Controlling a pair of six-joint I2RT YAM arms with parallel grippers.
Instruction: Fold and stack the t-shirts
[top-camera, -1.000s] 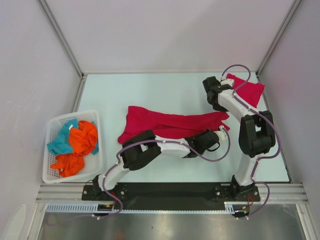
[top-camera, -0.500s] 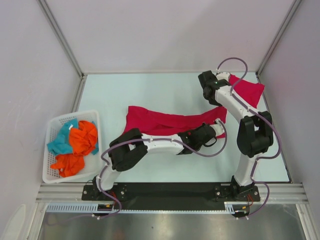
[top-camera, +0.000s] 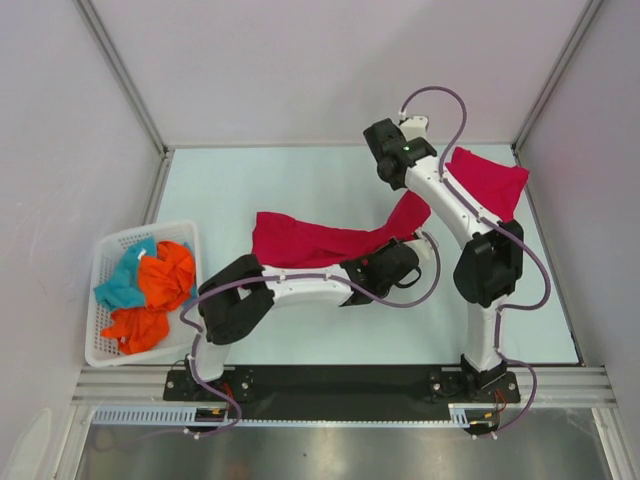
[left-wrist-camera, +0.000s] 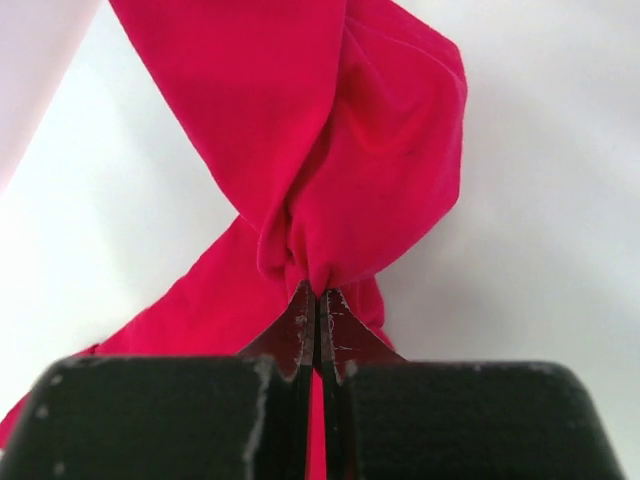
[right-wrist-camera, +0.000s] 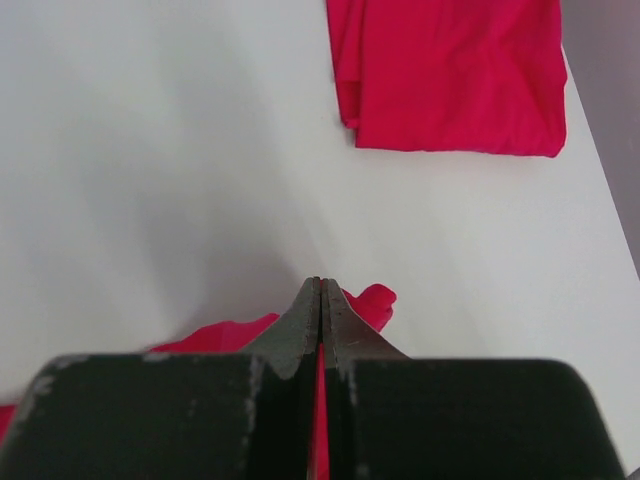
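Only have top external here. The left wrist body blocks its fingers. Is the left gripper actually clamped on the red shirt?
Observer: Yes. The left wrist view shows the left gripper shut on a bunched fold of the red t-shirt, which puckers right at the tips.
Operator: Right one?
Observer: The right gripper is shut too. Red cloth shows on both sides of its tips and in the seam between them.
Operator: Shirt in the far right corner, folded?
Observer: The right wrist view shows the folded t-shirt lying flat as a rectangle, with layered edges along its left side.
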